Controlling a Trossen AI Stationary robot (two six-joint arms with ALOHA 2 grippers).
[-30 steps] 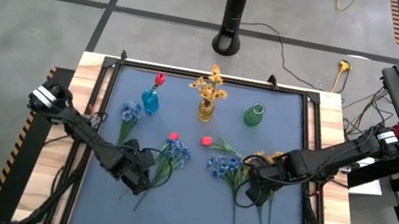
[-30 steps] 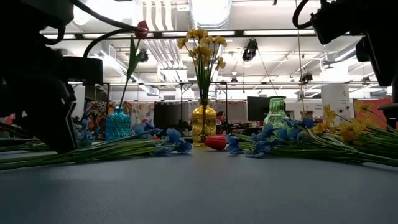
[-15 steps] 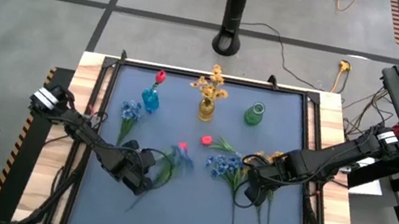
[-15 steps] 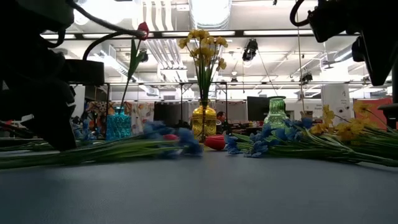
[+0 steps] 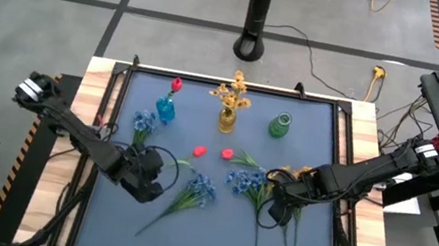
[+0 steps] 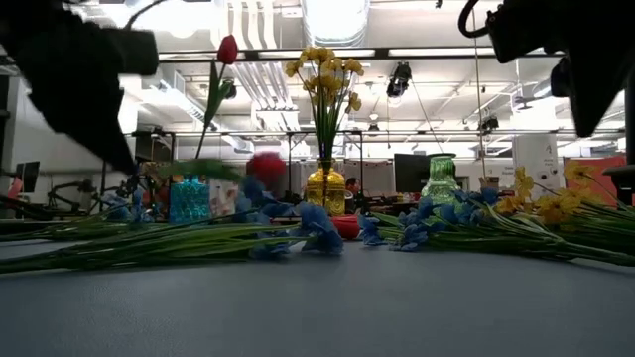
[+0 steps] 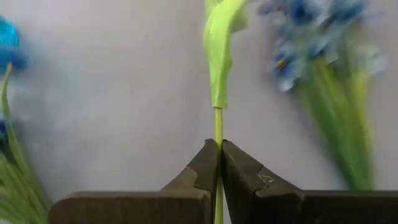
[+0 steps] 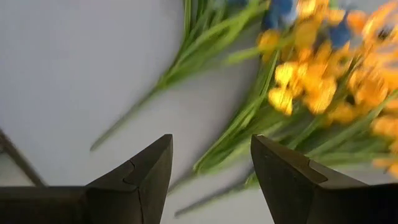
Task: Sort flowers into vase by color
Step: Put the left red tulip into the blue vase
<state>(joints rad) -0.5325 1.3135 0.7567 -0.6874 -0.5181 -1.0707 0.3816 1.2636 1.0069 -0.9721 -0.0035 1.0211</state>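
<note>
The left pincer [image 7: 219, 163] is clamped on a red flower's stem [image 7: 218, 121], lifted off the desk [image 5: 207, 243] near the blue vase [image 5: 165, 111]. The right pincer [image 8: 211, 165] hangs parted and empty over yellow flowers [image 8: 323, 87], right of that vase.

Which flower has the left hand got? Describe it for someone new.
Start at the blue vase at the mat's back left. Just toward the front from it, the left hand is shut on a thin green stem. Its single red bud marks it out from the blue sprigs nearby.
</note>
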